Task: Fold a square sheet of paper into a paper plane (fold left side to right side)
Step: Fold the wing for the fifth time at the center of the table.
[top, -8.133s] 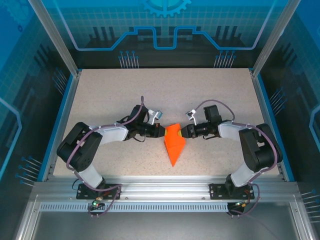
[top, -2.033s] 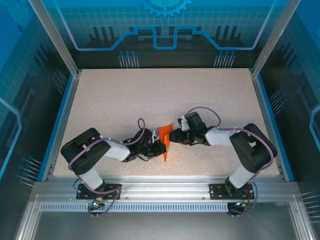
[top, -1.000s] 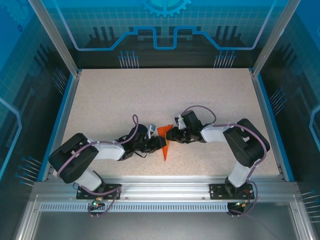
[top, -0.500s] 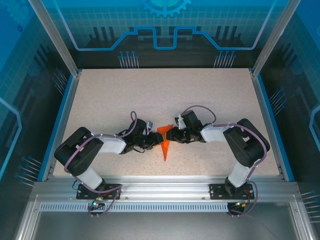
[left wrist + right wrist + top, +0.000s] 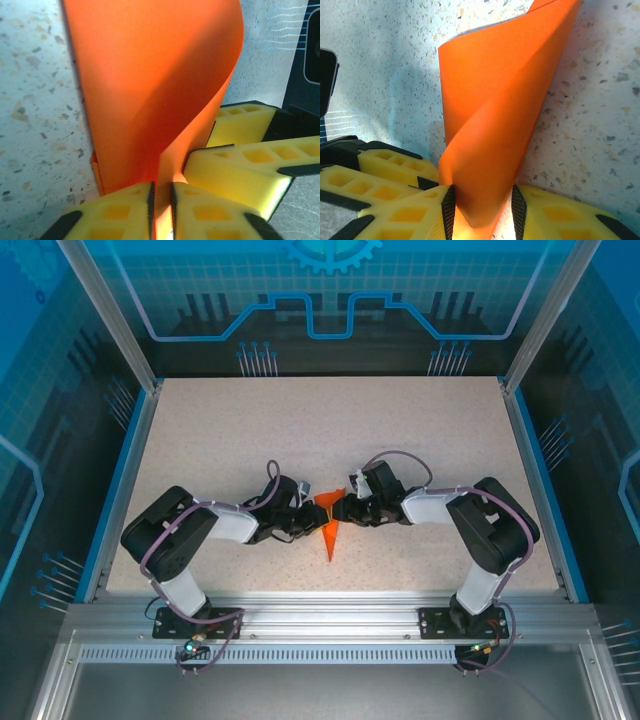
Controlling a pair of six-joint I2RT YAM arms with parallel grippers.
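Note:
The orange sheet of paper [image 5: 329, 537] is folded into a narrow shape with its point toward the near edge, and its upper part stands up curled between the two grippers. My left gripper [image 5: 313, 517] comes in from the left. In the left wrist view it [image 5: 161, 200] is shut on a thin upright flap of the paper [image 5: 150, 90]. My right gripper [image 5: 343, 510] comes in from the right and is shut on a rounded fold of the paper [image 5: 490, 110], which bulges between its pads [image 5: 482, 210]. The two sets of yellow fingers [image 5: 235, 170] almost touch.
The speckled table [image 5: 400, 430] stretches wide behind and beside the grippers. Blue rails [image 5: 125, 490] border it left and right, and an aluminium frame [image 5: 320, 615] carrying both arm bases runs along the near edge.
My left gripper has moved down to the paper and its jaws have come together on the flap. The raised paper has drawn narrower. The right gripper has moved left and down.

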